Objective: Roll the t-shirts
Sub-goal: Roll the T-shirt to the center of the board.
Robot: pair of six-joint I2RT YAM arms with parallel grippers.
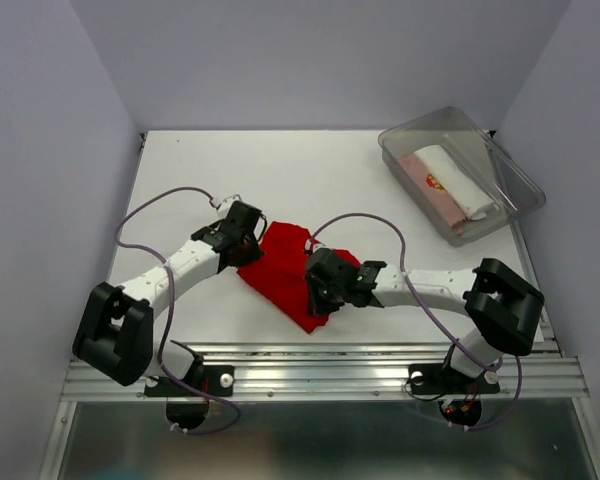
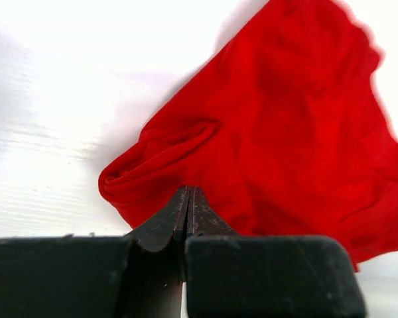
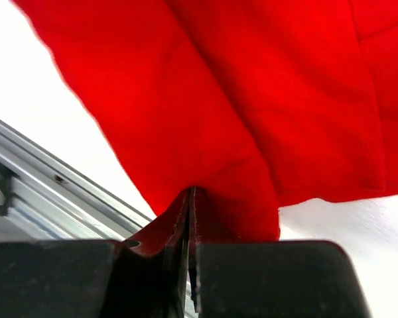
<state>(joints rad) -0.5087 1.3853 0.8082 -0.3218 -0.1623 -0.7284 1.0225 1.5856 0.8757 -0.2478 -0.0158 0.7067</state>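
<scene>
Both jaws tight on red t-shirt (image 1: 285, 272)

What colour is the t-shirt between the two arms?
The soft cloth t-shirt is plain bright red; the left wrist view shows it best.

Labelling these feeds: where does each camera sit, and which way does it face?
Top external: above, behind the bases, looking down at the table, red t-shirt and tub; both arms show.
Left wrist: on the left arm, looking along the left gripper, shut on the red t-shirt.
Right wrist: on the right arm, looking along the right gripper, pinching the shirt near the rail.
All share the shirt.
</scene>
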